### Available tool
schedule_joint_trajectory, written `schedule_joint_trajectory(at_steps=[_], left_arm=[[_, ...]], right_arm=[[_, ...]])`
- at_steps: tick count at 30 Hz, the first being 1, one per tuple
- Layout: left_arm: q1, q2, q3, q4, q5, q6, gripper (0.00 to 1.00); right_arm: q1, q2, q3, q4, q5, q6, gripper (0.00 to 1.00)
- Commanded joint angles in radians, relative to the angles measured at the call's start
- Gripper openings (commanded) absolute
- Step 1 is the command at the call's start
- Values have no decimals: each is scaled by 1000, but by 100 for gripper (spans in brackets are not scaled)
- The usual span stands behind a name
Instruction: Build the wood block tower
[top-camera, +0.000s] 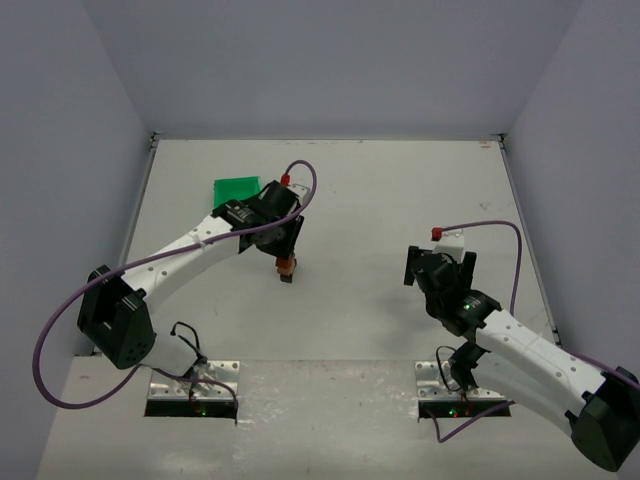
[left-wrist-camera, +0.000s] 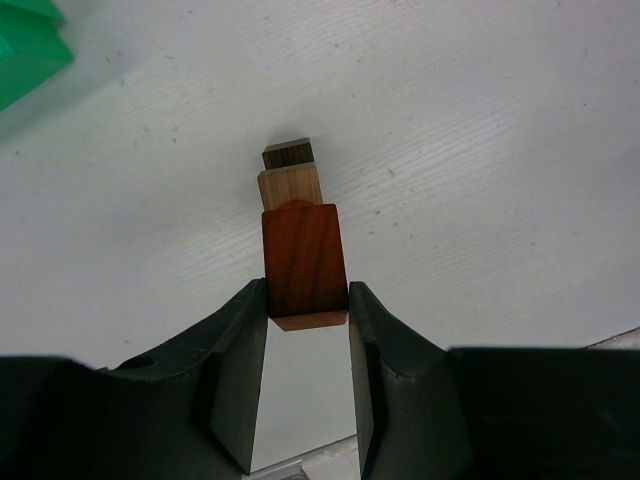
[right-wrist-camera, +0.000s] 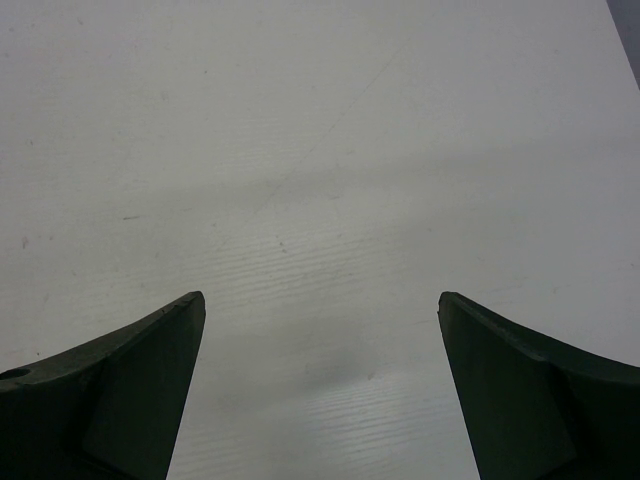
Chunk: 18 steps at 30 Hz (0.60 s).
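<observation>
My left gripper (left-wrist-camera: 308, 300) is shut on a reddish-brown block (left-wrist-camera: 304, 262), pinched at its near end between both fingers. Beyond it, in line, are a tan block (left-wrist-camera: 289, 186) and a dark brown block (left-wrist-camera: 288, 153), stacked as the tower. I cannot tell whether the reddish block rests on the tan one. In the top view the left gripper (top-camera: 287, 256) stands over the small stack (top-camera: 287, 273) at the table's middle left. My right gripper (top-camera: 440, 262) is wide open and empty over bare table (right-wrist-camera: 320, 310), well right of the stack.
A green plastic bin (top-camera: 237, 190) lies behind the left gripper, its corner showing in the left wrist view (left-wrist-camera: 25, 45). The white table (top-camera: 400, 190) has walls at the back and sides. Purple cables loop off both arms.
</observation>
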Motion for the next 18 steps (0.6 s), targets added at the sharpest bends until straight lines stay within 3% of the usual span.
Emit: schedule_joint_trajectory(at_steps=[1,18], left_arm=[[6,2,-5,38,-8,-7,0],[5,13,-4,37,-7,-9,0]], right_arm=[[-3,-9,20,14,42,15,99],[-3,-6,20,15,48,17,99]])
